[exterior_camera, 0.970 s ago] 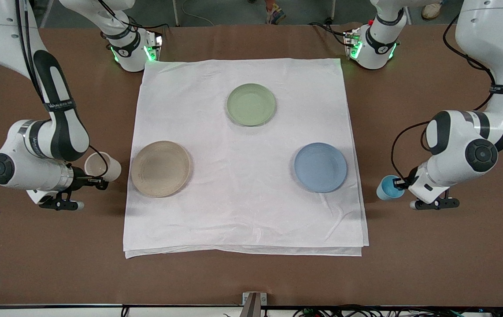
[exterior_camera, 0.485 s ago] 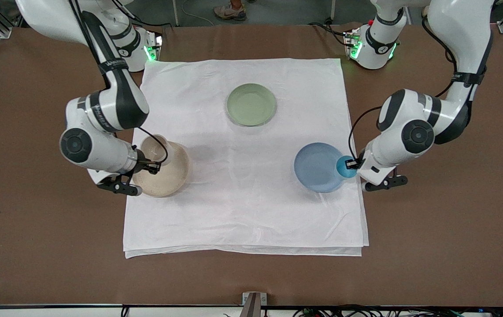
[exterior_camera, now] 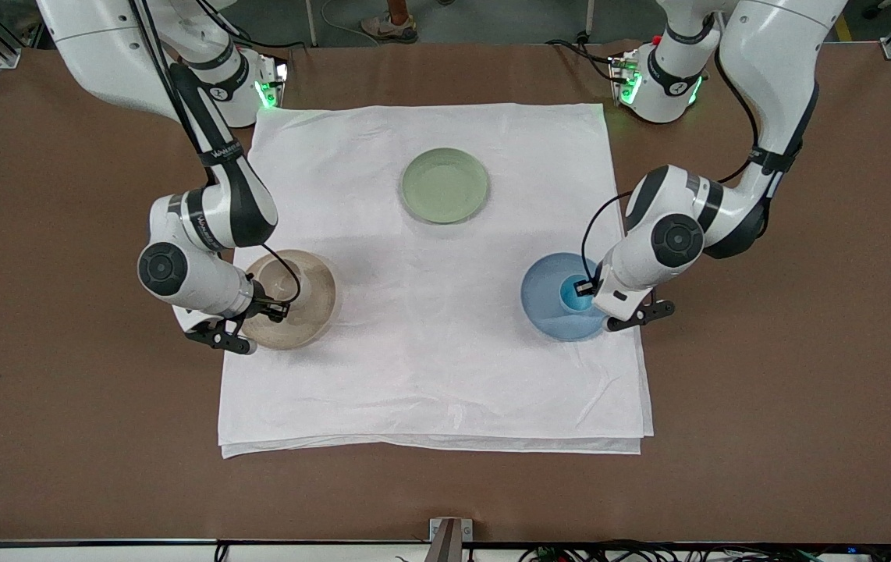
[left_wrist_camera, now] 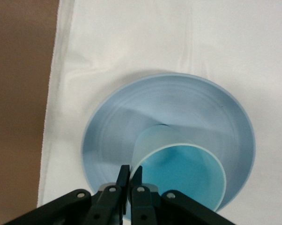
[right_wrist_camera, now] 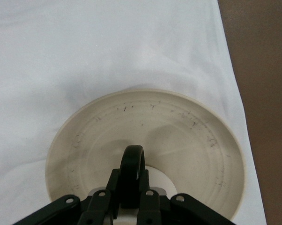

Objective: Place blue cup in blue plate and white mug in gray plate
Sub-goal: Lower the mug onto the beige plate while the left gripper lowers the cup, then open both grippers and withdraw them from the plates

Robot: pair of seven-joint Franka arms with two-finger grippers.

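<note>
The blue cup is upright over the middle of the blue plate. My left gripper is shut on its rim. In the left wrist view the fingers pinch the wall of the cup, whose base is low in the plate. The white mug is over the gray plate, the beige-tan one. My right gripper is shut on its dark handle. In the right wrist view the handle stands between the fingers, with the mug body mostly hidden over the plate. I cannot tell whether either one touches its plate.
A sage-green plate lies on the white cloth, farther from the front camera than the other two plates. The cloth covers the middle of the brown table. Both arm bases stand at the table's far edge.
Both arms swung in from the bare table at the cloth's two ends. The blue cup moved from the blue plate's rim to its middle. The mug moved further over the gray plate.
</note>
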